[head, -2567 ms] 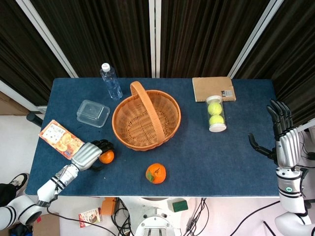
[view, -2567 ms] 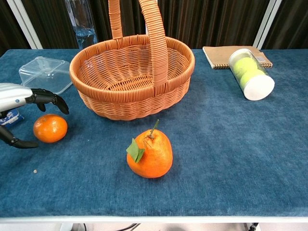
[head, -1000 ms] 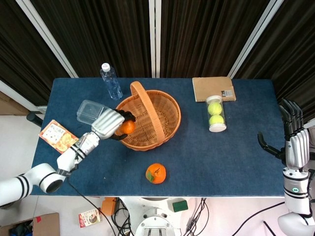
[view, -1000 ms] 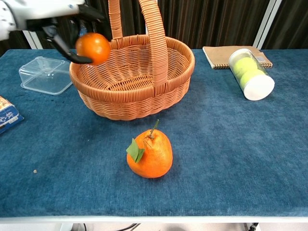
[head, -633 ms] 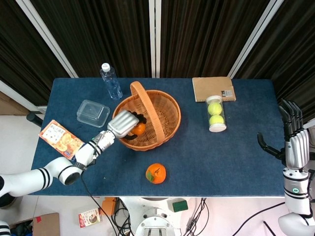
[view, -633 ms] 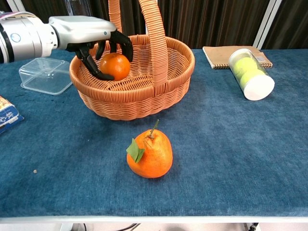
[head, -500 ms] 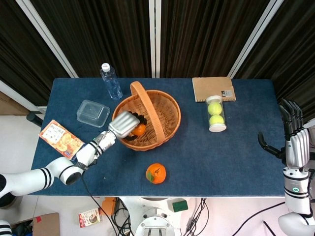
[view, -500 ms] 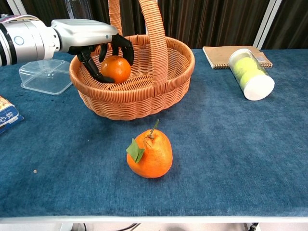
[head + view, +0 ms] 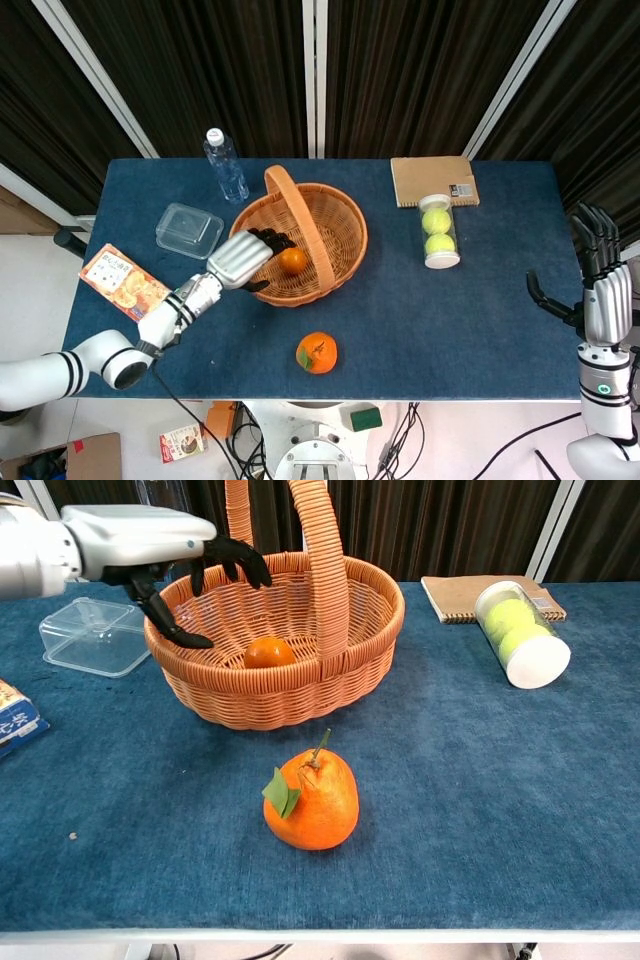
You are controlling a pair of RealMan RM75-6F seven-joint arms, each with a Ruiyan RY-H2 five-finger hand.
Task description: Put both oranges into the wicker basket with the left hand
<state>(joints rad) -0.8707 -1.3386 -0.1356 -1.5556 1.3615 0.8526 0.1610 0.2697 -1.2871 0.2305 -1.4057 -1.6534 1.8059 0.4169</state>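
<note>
A small orange [image 9: 292, 261] [image 9: 268, 653] lies on the floor of the wicker basket [image 9: 345, 215] [image 9: 285, 702]. My left hand [image 9: 246, 259] [image 9: 165, 552] hovers over the basket's left rim with its fingers spread and nothing in them. A larger orange with a stem and leaf [image 9: 316, 352] [image 9: 312, 799] sits on the blue table in front of the basket. My right hand [image 9: 596, 280] stands open at the table's right edge, far from both oranges.
A clear plastic box [image 9: 189, 230] [image 9: 94, 634] and a water bottle [image 9: 226, 166] stand left of the basket. A printed carton [image 9: 124, 282] lies at the left edge. A tube of tennis balls [image 9: 438, 232] [image 9: 518, 633] and a brown notebook [image 9: 433, 181] are on the right.
My left hand carried the small orange from the table's front left up over the basket rim, let it go inside, and now its fingers are spread above the rim.
</note>
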